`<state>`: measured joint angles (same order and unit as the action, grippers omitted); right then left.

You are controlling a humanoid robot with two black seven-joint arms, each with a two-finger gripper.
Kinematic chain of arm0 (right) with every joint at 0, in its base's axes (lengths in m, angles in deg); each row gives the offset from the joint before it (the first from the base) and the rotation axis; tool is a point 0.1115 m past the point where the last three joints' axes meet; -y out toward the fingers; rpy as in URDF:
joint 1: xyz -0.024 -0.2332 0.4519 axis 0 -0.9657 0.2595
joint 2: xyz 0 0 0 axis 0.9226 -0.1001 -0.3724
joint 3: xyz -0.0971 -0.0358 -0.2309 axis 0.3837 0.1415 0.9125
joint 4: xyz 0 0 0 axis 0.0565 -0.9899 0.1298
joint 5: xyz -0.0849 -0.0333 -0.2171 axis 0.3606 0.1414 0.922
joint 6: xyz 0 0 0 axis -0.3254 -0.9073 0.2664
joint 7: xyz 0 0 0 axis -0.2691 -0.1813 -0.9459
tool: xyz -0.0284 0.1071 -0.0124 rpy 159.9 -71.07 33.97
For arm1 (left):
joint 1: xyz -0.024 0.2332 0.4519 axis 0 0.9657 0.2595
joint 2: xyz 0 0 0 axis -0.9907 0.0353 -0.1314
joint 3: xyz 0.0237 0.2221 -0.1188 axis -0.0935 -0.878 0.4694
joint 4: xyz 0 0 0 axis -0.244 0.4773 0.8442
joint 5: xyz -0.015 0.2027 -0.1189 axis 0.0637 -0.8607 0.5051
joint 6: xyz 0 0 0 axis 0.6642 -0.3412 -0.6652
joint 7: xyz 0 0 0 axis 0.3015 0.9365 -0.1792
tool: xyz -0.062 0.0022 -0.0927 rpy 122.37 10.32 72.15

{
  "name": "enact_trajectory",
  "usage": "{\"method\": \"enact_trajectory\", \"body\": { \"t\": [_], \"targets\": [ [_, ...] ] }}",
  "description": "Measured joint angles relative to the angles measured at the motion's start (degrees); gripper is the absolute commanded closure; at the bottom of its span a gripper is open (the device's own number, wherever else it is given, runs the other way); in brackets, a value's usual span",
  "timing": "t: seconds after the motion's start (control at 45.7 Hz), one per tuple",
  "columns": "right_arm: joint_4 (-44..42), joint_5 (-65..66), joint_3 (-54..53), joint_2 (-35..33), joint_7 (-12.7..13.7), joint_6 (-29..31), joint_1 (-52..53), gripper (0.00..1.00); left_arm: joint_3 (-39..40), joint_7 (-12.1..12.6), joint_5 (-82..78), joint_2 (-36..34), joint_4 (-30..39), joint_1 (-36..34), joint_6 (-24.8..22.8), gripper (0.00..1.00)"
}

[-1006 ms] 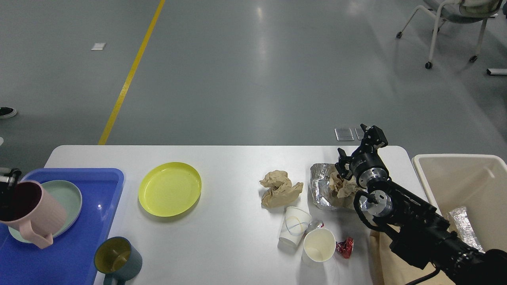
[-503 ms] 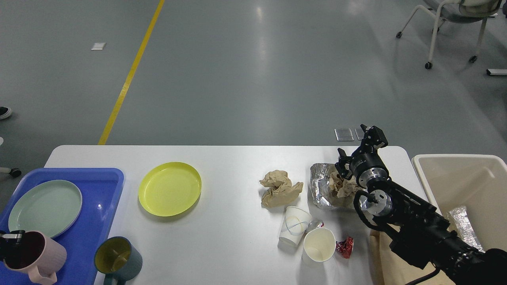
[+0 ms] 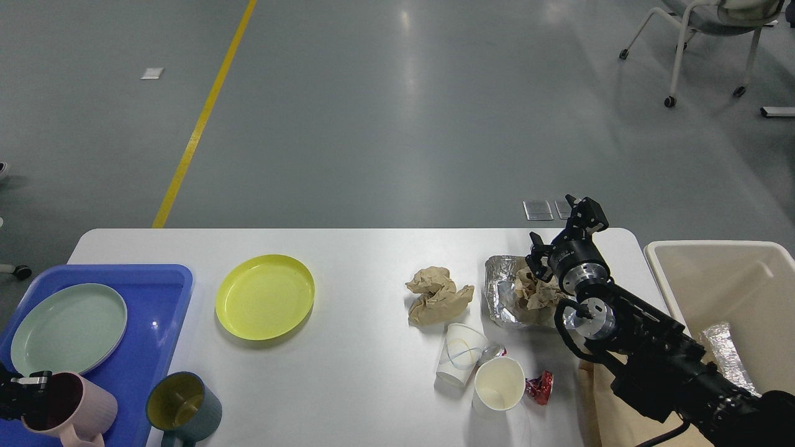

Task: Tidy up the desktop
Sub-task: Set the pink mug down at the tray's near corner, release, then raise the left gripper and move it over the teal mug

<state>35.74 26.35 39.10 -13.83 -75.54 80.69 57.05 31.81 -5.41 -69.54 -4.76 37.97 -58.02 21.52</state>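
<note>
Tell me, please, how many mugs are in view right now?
2. A pink mug sits at the blue tray's near edge, with the left gripper at its rim. A teal mug stands beside the tray on the desktop. None looks hidden.

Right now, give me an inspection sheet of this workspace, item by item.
Surface: white desktop, matte, partly littered.
Job's things: yellow plate on desktop; green plate and pink mug in blue tray; teal mug at front edge.
Clutter: crumpled brown paper, foil with paper, two paper cups, red wrapper; foil in beige bin.
Grippers: right gripper above the foil, jaws apart; left gripper at the pink mug's rim, jaws unclear.
Cables: black cable on the right arm.
Surroundings: grey floor, yellow line, chair.
</note>
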Motion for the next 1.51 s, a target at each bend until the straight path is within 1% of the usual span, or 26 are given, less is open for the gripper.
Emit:
{"method": "enact_trajectory", "body": {
  "t": [0.044,0.066,0.087,0.131,0.153,0.35,0.634,0.765,0.831,0.896,0.962,1.093,1.181,1.29,1.334,1.399,1.509],
  "targets": [
    [0.00,0.00,0.00,0.00,0.01,0.00,0.00,0.00,0.00,0.24,0.31,0.02,0.01,-0.07,0.04,0.29],
    [0.00,0.00,0.00,0.00,0.02,0.00,0.00,0.00,0.00,0.32,0.45,0.04,0.01,-0.10,0.15,0.21],
    [0.00,0.00,0.00,0.00,0.03,0.00,0.00,0.00,0.00,0.31,0.64,0.05,0.01,-0.12,0.30,0.15],
    [0.00,0.00,0.00,0.00,0.04,0.00,0.00,0.00,0.03,0.19,1.38,0.08,0.01,-0.12,0.63,0.07],
    [0.00,0.00,0.01,0.00,0.05,0.00,0.00,0.00,0.10,0.16,2.86,0.25,0.07,-0.08,0.82,0.06],
    [0.00,0.00,0.04,0.00,0.06,0.00,0.00,0.00,-0.56,0.42,10.00,1.00,1.36,0.17,0.19,0.04],
    [0.00,0.00,0.00,0.00,0.04,0.00,0.00,0.00,-2.29,0.71,10.76,0.68,1.59,-0.60,-1.98,0.04],
    [0.00,0.01,0.00,0.00,0.03,0.00,0.00,0.00,-5.03,0.77,10.77,0.46,1.53,-2.96,-2.81,0.04],
    [0.00,0.02,-0.01,0.00,0.03,0.00,0.00,0.00,-7.95,0.82,10.77,0.45,1.53,-5.63,-3.84,0.04],
    [0.00,0.02,-0.01,0.00,0.03,0.00,0.00,0.00,-11.59,0.82,10.79,0.68,1.77,-9.50,-5.89,0.04],
    [0.00,0.03,-0.01,0.00,0.03,0.00,0.00,0.00,-16.06,0.82,10.88,1.33,2.50,-15.03,-8.62,0.04],
    [0.00,0.02,-0.01,0.00,0.03,0.00,0.00,0.00,-26.39,0.69,13.29,4.66,6.59,-29.20,-13.56,0.04],
    [0.00,0.02,-0.01,0.00,0.03,0.00,0.00,0.00,-34.18,0.68,17.67,8.44,10.12,-39.00,-14.86,0.04],
    [0.00,0.02,-0.01,0.00,0.03,0.00,0.00,0.00,-43.48,0.86,25.21,15.61,14.78,-51.75,-15.15,0.04],
    [0.00,0.02,-0.01,0.00,0.03,0.00,0.00,0.00,-45.82,1.29,27.68,18.32,17.09,-56.19,-15.19,0.04],
    [0.00,0.02,-0.01,0.00,0.03,0.00,0.01,0.00,-47.88,2.59,30.78,22.33,21.30,-62.87,-15.21,0.04],
    [0.00,0.00,-0.01,0.00,0.03,0.00,0.01,0.00,-48.45,6.36,36.67,28.32,28.48,-71.97,-15.21,0.04]
  ]
}}
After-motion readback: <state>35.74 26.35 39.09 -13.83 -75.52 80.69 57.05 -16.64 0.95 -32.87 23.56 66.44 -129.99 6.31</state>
